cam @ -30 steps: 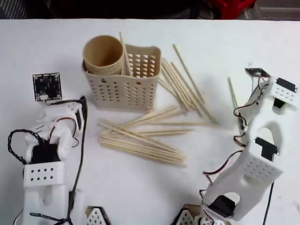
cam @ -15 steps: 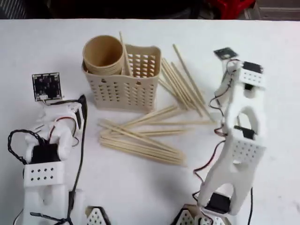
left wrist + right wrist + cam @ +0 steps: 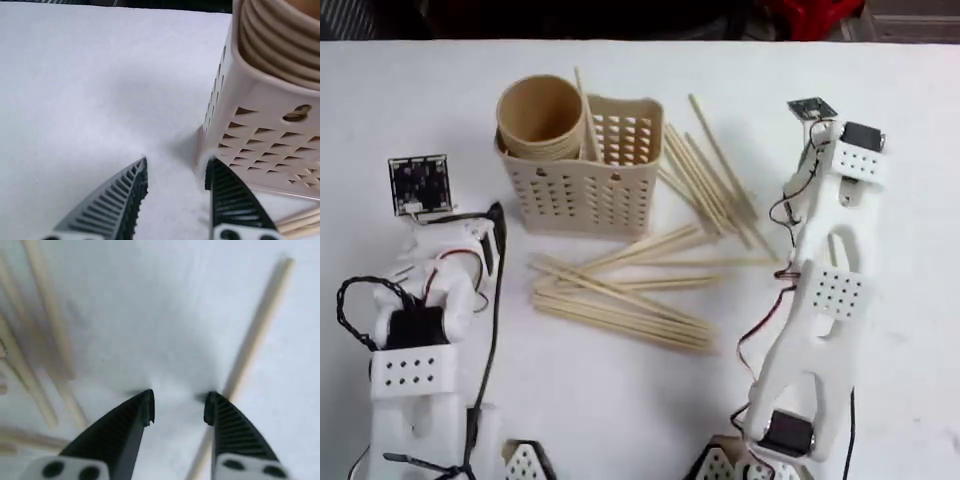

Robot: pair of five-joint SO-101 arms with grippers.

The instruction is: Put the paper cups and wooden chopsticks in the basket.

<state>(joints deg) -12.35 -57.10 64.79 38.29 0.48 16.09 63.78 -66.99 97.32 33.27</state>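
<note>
While the left arm (image 3: pixel 420 310) sits folded at the lower left of the high view, the left hand (image 3: pixel 175 170) is released, fingers spread over the bare worktop (image 3: pixel 880 80) with nothing between them. One fingertip is just beside the basket (image 3: pixel 585 190), close to its perforated wall. The basket stands upper centre-left in the high view, and look at that: the stacked paper cups (image 3: pixel 540 115) are nested in its left compartment, rims above the basket's edge. One upright chopstick (image 3: pixel 585 115) leans inside, right next to the cups. Plenty of wood is out on the worktop: a loose pile of chopsticks (image 3: pixel 620 295) lies across the centre, just below the basket. A second fan of chopsticks (image 3: pixel 710 180) spreads to the basket's right, reaching down near the pile. Over on the right side, the right arm (image 3: pixel 825 290) stretches up the frame beside that fan. The right hand (image 3: pixel 177 407) is released too, tips down at the worktop, gripping nothing. A single chopstick (image 3: pixel 250 345) lies just beside one finger, outside the gap.
</note>
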